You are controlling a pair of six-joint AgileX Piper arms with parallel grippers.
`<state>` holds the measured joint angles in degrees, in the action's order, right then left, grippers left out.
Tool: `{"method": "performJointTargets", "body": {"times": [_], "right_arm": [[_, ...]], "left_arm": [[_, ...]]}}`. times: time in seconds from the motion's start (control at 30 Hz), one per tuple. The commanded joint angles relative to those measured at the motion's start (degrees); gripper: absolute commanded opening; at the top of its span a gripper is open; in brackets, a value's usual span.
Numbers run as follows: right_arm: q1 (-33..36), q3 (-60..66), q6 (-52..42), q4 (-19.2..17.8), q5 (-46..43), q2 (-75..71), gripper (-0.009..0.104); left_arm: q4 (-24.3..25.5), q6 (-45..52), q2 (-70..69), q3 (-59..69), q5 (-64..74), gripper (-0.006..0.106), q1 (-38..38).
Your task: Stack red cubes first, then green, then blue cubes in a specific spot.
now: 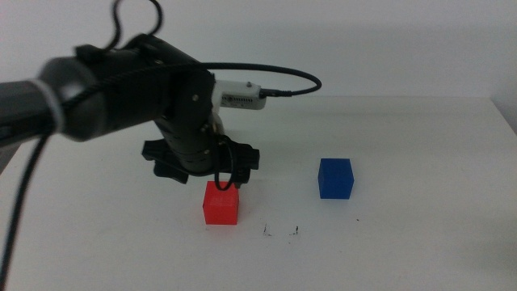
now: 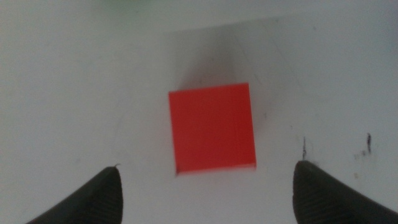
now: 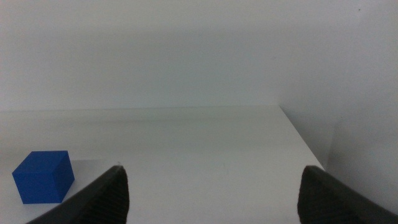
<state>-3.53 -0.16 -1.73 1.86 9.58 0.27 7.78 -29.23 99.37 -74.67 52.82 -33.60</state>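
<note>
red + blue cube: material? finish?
Red cube: looks like solid plastic, matte; flat even colour, no glare, faint lines across its top face. Blue cube: same look, matte, crisp edges, no highlights. Could be painted wood or foam; the pictures cannot settle it.

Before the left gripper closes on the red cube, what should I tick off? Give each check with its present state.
1. Left gripper open: ok, jaws spread wider than the red cube.
2. Cube centred between the jaws: ok in the left wrist view.
3. Jaws down around the cube: not ok; they are still above it in the middle view.
4. Blue cube apart from the red cube: ok.
5. Green cube located: ok, partly in view at the top edge of the left wrist view.
6. Right gripper out of the way: ok, open, absent from the middle view.
</note>
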Motion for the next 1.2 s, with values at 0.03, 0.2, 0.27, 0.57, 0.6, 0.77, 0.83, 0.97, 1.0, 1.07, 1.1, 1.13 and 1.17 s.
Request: {"method": "performJointTargets", "body": {"times": [0.03, 0.2, 0.27, 0.57, 0.6, 0.77, 0.83, 0.97, 1.0, 1.07, 1.1, 1.13, 1.17], "right_arm": [[-0.42, 0.16, -0.45, -0.14, -0.48, -0.27, 0.093], [-0.42, 0.16, -0.45, -0.14, -0.48, -0.27, 0.093], [-0.42, 0.16, -0.45, -0.14, -0.48, -0.27, 0.093], [-0.42, 0.16, -0.45, -0.14, -0.48, -0.27, 0.093], [-0.42, 0.16, -0.45, -0.14, -0.48, -0.27, 0.093], [-0.42, 0.16, -0.45, -0.14, -0.48, -0.27, 0.093], [-0.42, 0.16, -0.45, -0.14, -0.48, -0.27, 0.093], [-0.42, 0.16, -0.45, -0.14, -0.48, -0.27, 0.093], [-0.42, 0.16, -0.45, -0.14, -0.48, -0.27, 0.093], [-0.42, 0.16, -0.45, -0.14, -0.48, -0.27, 0.093], [-0.42, 0.16, -0.45, -0.14, -0.48, -0.27, 0.093], [-0.42, 0.16, -0.45, -0.14, -0.48, -0.27, 0.093], [-0.42, 0.16, -0.45, -0.14, -0.48, -0.27, 0.093]], "left_arm": [[-0.32, -1.01, 2.9, -1.05, -3.23, 0.093, -0.05], [-0.32, -3.09, 6.95, -1.05, -7.34, 0.093, 1.01], [-0.32, -3.81, 8.62, -1.05, -7.45, 0.091, 1.64], [-1.98, -3.81, 13.33, -1.28, -8.75, 0.048, 2.2], [-2.5, -3.65, 13.35, -1.39, -8.75, 0.041, 2.2], [-3.68, -4.55, 11.26, -4.19, -5.26, 0.009, 0.43], [-3.53, -6.59, 11.11, -7.31, -1.89, 0.003, -1.62], [-4.22, -10.22, 14.31, -15.78, 5.55, 0.003, -6.13], [-4.22, -11.0, 15.29, -17.89, 6.98, 0.004, -6.91], [-3.91, -12.74, 17.64, -20.89, 8.11, 0.007, -8.42], [-3.86, -12.88, 18.51, -21.64, 8.16, 0.007, -8.9], [-3.86, -13.02, 19.5, -22.31, 8.16, 0.008, -9.36], [-4.14, -13.02, 20.36, -22.69, 8.06, 0.009, -9.52]]}}
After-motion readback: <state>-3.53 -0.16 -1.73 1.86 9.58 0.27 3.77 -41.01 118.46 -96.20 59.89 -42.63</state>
